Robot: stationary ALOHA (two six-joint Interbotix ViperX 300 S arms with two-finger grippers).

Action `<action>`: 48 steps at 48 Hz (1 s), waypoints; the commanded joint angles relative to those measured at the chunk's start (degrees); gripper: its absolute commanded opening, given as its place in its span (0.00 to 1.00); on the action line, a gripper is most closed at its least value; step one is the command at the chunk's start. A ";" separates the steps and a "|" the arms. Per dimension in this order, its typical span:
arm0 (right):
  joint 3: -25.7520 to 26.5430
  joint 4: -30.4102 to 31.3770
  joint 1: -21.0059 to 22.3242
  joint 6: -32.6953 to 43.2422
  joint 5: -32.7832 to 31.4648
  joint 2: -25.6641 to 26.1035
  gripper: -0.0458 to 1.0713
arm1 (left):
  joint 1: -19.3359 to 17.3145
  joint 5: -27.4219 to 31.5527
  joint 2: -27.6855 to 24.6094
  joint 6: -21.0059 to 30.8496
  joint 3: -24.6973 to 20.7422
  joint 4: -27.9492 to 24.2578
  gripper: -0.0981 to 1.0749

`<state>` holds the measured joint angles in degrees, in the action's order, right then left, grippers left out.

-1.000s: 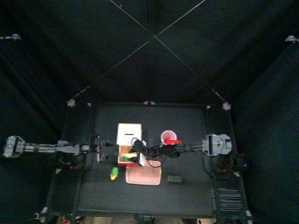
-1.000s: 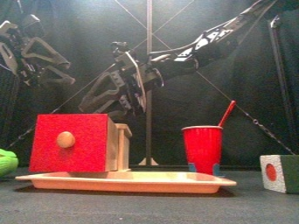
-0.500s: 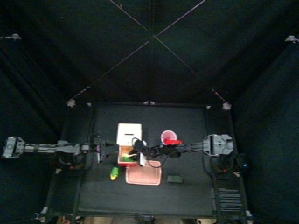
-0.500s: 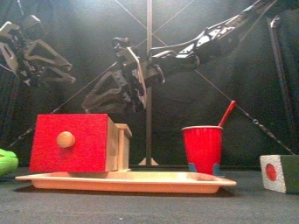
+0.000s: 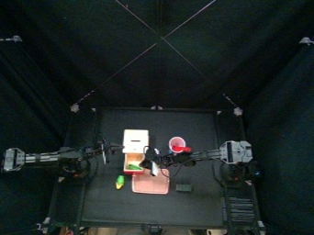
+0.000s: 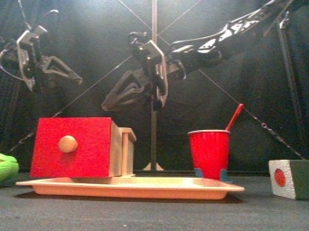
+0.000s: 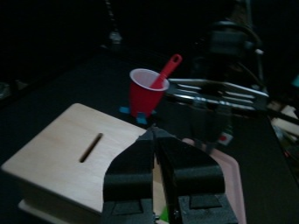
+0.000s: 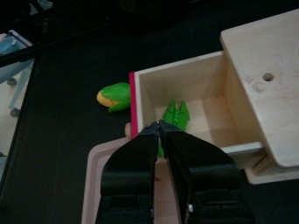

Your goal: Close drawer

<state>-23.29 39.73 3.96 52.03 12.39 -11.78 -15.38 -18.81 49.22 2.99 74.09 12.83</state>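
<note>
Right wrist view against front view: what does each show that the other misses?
Only the right wrist view looks down into the open drawer and shows a green thing lying inside. Only the front view shows the red cup with its spoon, the white block at the table's edge, and both arms hanging behind. Both show the wooden box, the drawer's red front, the pink tray and a green object beside it.

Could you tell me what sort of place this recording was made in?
Probably a robot lab test cell: black curtains enclose a small black table, and two arms hang over a pink tray, a wooden box with a drawer and a red cup, like staged props.
</note>
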 commanded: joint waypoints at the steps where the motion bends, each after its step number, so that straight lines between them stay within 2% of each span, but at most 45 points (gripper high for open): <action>1: 0.79 0.09 -0.97 -0.09 0.18 2.55 0.50 | -3.43 -0.53 -0.79 0.00 -2.46 2.37 0.37; 8: 1.67 1.14 -2.72 0.00 0.18 1.85 0.50 | -7.56 1.76 -3.96 -0.26 -5.80 8.09 0.36; 15: 2.46 1.32 -3.69 -0.09 0.18 0.88 0.50 | -10.46 6.59 -9.05 -0.26 -10.37 11.25 0.36; 26: 3.34 1.49 -4.13 0.00 0.18 -1.32 0.50 | -15.73 10.99 -18.37 -0.26 -16.44 11.78 0.36; 39: 4.31 1.49 -5.19 0.00 -0.18 -2.90 0.50 | -20.39 9.49 -29.27 -0.26 -20.57 11.78 0.36; 48: 4.75 1.49 -5.71 0.00 -1.41 -3.52 0.50 | -21.27 8.53 -36.12 -0.26 -22.68 11.69 0.36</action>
<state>-20.04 41.22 -1.58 52.03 11.34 -16.35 -36.21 -9.40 15.64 2.90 53.70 24.52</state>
